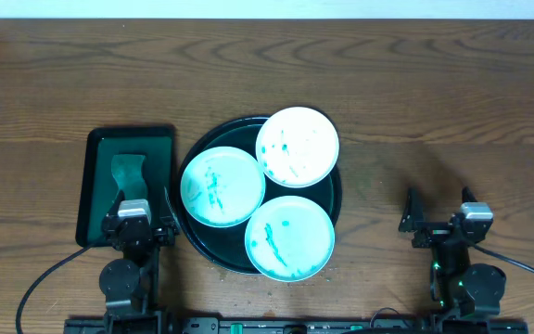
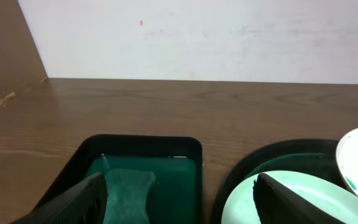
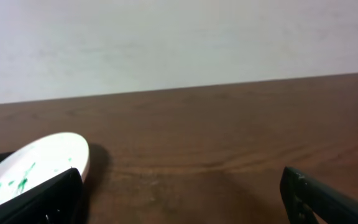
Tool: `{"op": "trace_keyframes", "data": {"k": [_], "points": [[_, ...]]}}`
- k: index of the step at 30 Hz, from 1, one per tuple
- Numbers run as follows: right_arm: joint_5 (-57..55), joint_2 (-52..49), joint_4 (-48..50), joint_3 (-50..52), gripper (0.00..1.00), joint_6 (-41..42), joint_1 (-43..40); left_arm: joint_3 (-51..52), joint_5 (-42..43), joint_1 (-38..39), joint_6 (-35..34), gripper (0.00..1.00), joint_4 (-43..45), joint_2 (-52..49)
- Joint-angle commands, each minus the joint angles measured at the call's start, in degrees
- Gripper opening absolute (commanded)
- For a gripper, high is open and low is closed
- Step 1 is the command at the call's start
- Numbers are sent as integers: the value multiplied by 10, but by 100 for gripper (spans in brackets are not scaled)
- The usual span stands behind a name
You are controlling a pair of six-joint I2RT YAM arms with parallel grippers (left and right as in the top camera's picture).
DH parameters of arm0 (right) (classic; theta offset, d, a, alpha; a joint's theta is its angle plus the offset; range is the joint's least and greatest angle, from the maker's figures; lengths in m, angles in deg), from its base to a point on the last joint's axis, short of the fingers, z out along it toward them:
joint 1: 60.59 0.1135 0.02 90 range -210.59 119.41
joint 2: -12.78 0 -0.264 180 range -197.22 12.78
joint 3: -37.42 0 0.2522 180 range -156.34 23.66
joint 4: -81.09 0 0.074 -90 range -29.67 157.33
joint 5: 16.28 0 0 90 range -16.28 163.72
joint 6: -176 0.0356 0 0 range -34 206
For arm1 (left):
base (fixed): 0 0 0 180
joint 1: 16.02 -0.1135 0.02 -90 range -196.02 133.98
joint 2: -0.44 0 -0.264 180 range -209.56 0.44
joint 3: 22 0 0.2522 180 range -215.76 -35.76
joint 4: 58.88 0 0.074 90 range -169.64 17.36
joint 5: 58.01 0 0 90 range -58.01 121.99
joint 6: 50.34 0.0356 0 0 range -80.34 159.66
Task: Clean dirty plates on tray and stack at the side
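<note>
Three small white plates with teal smears sit on the round black-green tray (image 1: 190, 243): one at the back right (image 1: 297, 146), one at the left (image 1: 222, 186), one at the front (image 1: 289, 237). The back plate overlaps the left one. My left gripper (image 1: 142, 206) is open and empty at the front left, over the near end of the rectangular tray. In the left wrist view its fingers (image 2: 179, 202) frame the sponge and the left plate (image 2: 291, 199). My right gripper (image 1: 438, 204) is open and empty at the front right over bare wood; its wrist view (image 3: 179, 193) shows the back plate (image 3: 36, 165).
A rectangular dark-green tray (image 1: 97, 148) stands left of the round tray and holds a teal sponge (image 1: 128, 172), also seen in the left wrist view (image 2: 129, 190). Wood table (image 1: 415, 93) stretches behind and to the right. A pale wall stands at the far edge.
</note>
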State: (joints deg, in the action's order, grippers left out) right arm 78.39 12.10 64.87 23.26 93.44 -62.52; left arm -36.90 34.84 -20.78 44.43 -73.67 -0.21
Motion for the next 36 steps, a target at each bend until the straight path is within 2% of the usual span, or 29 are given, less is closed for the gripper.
{"op": "trace_keyframes", "data": {"k": [1, 8, 14, 20, 25, 29, 34, 36], "points": [[40, 1, 6, 0, 99, 4, 3, -4, 22, 2, 8, 75, -1, -1], [95, -44, 3, -52, 99, 8, 3, -127, 30, 2, 8, 76, -94, -85], [135, -211, -15, -182, 99, -17, 3, -338, 43, 2, 8, 76, -233, -263], [138, -415, -147, -375, 99, -40, 3, -558, 43, 2, 8, 76, -405, -461], [138, -603, -340, -564, 99, -63, 3, -725, 43, 2, 7, 75, -567, -632], [156, -697, -408, -642, 99, -62, 3, -764, 48, 2, 6, 76, -614, -712], [278, -759, -379, -646, 99, -43, 4, -763, 119, 2, 5, 76, -611, -770], [326, -781, -356, -646, 98, -35, 13, -763, 122, 2, 5, 76, -610, -784]]}}
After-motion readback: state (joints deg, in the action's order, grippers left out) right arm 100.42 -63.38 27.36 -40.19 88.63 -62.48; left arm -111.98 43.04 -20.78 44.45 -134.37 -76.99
